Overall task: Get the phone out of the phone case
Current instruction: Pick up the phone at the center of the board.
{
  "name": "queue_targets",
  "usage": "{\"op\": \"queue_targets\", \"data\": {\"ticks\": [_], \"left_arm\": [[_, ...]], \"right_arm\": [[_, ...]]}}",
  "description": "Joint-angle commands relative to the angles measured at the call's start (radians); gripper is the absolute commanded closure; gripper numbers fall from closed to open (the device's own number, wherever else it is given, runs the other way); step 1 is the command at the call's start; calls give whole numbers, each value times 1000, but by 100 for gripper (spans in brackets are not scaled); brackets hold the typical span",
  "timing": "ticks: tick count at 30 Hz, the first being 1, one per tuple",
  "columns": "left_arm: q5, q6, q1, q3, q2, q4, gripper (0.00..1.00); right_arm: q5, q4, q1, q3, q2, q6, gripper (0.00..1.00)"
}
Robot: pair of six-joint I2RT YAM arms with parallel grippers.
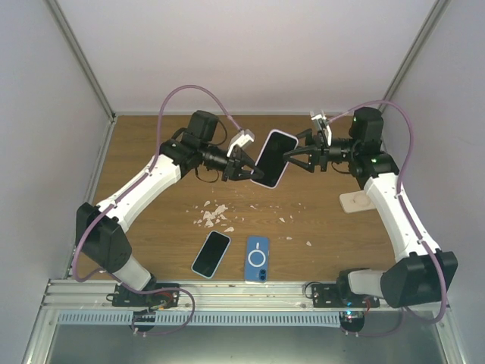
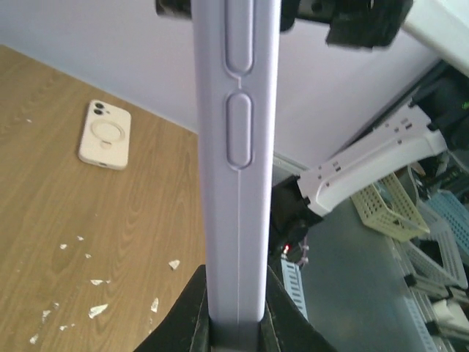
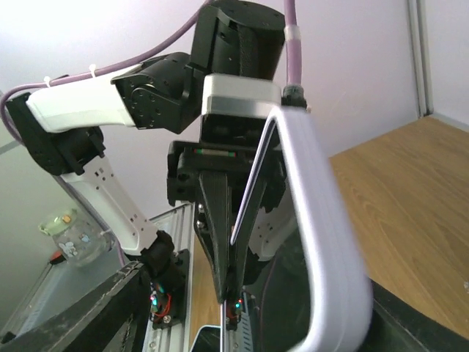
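Note:
The phone in its lavender case [image 1: 273, 158] hangs in the air over the middle of the table, tilted. My left gripper [image 1: 241, 167] is shut on its left long edge. In the left wrist view the case's side with its buttons [image 2: 238, 147] rises from between my fingers [image 2: 183, 315]. My right gripper [image 1: 292, 157] is open at the phone's right edge. In the right wrist view the case rim [image 3: 315, 220] curves close in front of the right gripper [image 3: 256, 297], near its right finger.
A bare dark phone [image 1: 211, 254] and a blue case [image 1: 258, 258] lie near the table's front edge. A white case [image 1: 356, 202] lies at the right, and it also shows in the left wrist view [image 2: 105, 134]. White scraps [image 1: 216, 214] are scattered mid-table.

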Motion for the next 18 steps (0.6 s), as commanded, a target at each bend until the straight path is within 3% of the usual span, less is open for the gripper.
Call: {"op": "queue_targets", "data": {"ticks": [1, 9, 15, 18], "left_arm": [[37, -163, 19, -2, -29, 239, 100], [57, -283, 19, -34, -33, 353, 100], [59, -310, 19, -56, -38, 386, 100], [50, -294, 19, -51, -43, 370, 100]], "right_arm": [[44, 99, 7, 15, 16, 115, 34], [71, 204, 39, -18, 36, 241, 35], [71, 277, 49, -25, 59, 356, 56], [63, 341, 49, -37, 58, 403, 75]]}}
